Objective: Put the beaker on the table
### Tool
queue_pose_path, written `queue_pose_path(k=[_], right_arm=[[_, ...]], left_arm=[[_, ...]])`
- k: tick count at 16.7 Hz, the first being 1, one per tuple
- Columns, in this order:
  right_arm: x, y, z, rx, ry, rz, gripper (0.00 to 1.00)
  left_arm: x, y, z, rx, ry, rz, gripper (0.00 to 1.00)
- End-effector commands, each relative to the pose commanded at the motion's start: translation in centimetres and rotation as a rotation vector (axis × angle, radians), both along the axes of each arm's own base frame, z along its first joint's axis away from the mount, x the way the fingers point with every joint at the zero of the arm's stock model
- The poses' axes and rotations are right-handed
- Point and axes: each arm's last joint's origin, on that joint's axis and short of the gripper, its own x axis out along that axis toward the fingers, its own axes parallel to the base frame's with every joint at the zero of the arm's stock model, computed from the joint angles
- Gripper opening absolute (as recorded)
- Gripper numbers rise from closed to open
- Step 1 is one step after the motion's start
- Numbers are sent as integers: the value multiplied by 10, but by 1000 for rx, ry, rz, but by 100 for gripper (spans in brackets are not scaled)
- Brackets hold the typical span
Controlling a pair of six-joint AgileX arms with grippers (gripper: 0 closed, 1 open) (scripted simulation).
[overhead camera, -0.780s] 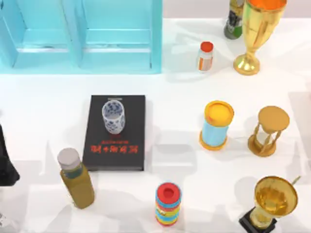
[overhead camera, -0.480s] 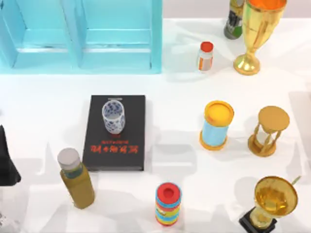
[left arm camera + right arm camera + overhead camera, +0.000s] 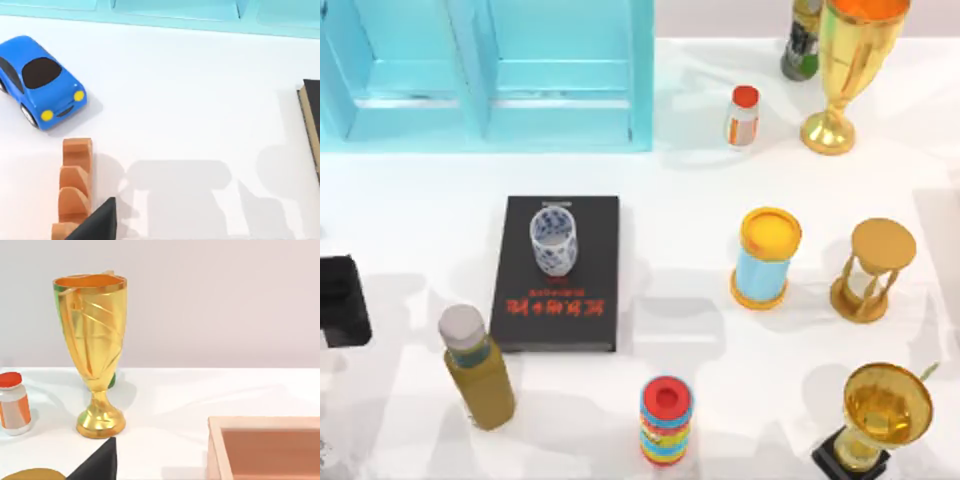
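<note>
One beaker (image 3: 553,240) (mid-book (image 3: 560,310)), table (image 3: 700,330) around.

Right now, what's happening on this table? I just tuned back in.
Nothing is gripped yet. The beaker stands upright on the black book, not on the table itself. The left arm is at the table's left edge, beside the yellow-liquid bottle and short of the book. Its wrist camera looks across bare tabletop toward the book's edge, with a blue toy car nearby. The right wrist camera faces the tall gold trophy.
</note>
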Motion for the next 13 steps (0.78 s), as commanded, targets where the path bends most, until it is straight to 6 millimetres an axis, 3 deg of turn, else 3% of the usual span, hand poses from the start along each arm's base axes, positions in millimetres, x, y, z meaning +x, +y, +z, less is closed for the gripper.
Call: queue_pose_path(k=[3, 8, 11, 13], right_arm=[[0, 0, 0, 0, 0, 0, 100], [0, 0, 0, 0, 0, 0, 100], [0, 0, 0, 0, 0, 0, 100], [0, 0, 0, 0, 0, 0, 100]], left_arm=[[33, -10, 39, -32, 170, -3, 100], [108, -46, 93, -68, 420, -19, 100], [155, -80, 105, -67, 566, -33, 100], [182, -106, 102, -53, 665, -44, 100]])
